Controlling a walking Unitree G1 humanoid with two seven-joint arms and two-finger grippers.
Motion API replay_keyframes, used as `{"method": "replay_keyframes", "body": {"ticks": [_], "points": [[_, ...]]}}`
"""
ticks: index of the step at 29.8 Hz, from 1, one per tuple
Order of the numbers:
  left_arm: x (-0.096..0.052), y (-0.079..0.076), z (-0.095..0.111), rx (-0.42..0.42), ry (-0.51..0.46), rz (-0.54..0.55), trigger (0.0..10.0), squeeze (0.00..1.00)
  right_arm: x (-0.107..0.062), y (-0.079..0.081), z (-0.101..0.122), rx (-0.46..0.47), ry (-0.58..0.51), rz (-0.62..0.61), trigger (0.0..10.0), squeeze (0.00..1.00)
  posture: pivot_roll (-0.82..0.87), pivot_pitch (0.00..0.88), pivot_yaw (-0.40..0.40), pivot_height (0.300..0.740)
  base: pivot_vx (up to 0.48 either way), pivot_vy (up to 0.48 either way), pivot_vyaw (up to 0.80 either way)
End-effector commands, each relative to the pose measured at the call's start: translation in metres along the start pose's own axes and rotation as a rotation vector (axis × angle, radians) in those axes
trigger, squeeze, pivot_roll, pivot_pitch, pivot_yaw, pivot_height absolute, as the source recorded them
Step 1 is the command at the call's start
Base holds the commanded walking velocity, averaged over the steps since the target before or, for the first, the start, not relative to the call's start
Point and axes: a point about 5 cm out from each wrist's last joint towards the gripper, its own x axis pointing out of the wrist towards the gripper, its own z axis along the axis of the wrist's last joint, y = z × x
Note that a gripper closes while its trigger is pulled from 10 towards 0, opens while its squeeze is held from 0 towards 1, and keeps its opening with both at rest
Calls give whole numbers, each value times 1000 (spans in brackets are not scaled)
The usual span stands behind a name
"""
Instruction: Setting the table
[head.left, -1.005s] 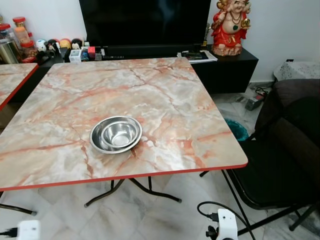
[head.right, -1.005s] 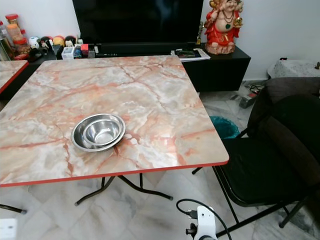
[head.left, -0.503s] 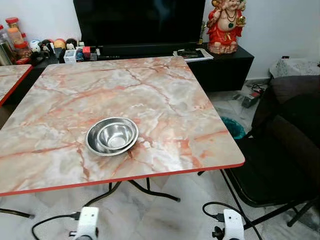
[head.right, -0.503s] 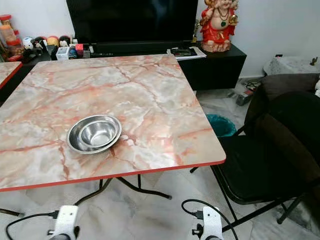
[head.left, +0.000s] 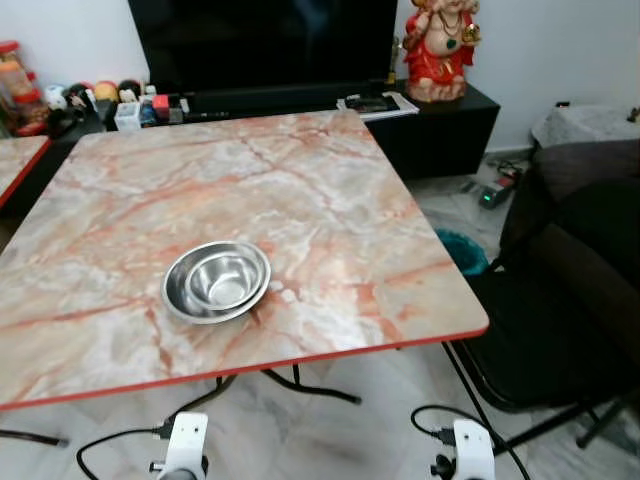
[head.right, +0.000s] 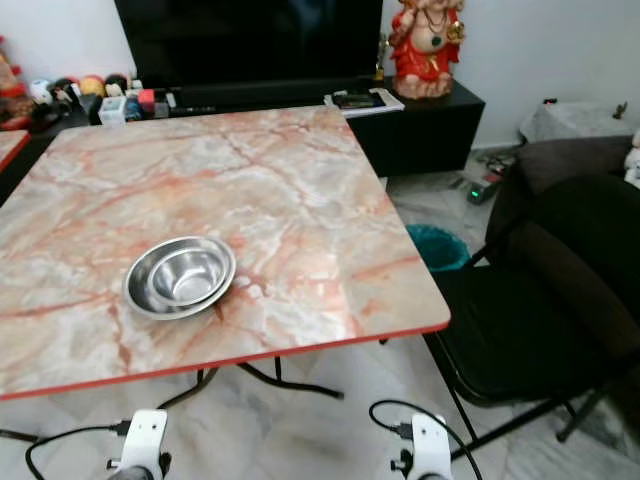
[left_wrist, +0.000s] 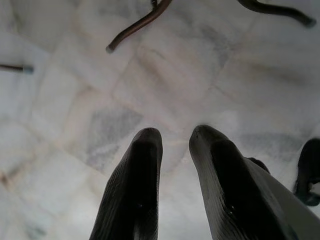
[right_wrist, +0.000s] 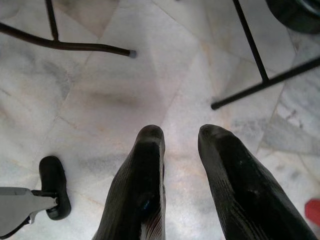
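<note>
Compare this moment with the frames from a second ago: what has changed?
Mostly the head camera has shifted. The left arm, already in view a second ago, now hangs low before the table, as does the right; the left gripper and right gripper point at the floor, slightly open, empty. The nested steel bowls stayed put.

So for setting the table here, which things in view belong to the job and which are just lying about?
Job:
- nested steel bowls
- marble-pattern table
- left gripper and right gripper, both low over the floor, holding nothing

Lying about:
- red figurine
- TV
- black folding chair
- teal bin
- small items on the TV stand
</note>
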Motion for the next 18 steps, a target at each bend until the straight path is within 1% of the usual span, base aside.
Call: {"method": "replay_keyframes", "body": {"ticks": [1, 9, 18], "points": [[-1, 13, -10, -61, 47, 59, 10000, 0, 1, 6, 6, 34, -21, 10, 10000, 0, -35, 0, 12, 719, 0, 424, 0], [-2, 20, -14, -60, 55, 81, 10000, 0, 2, 12, 10, 61, -31, 15, 10000, 0, -28, 0, 25, 719, 0, 401, 0], [-2, 23, -13, -65, 55, 95, 10000, 0, 2, 13, 7, 59, -23, 16, 10000, 0, -17, 0, 31, 719, 0, 385, 0]]}}
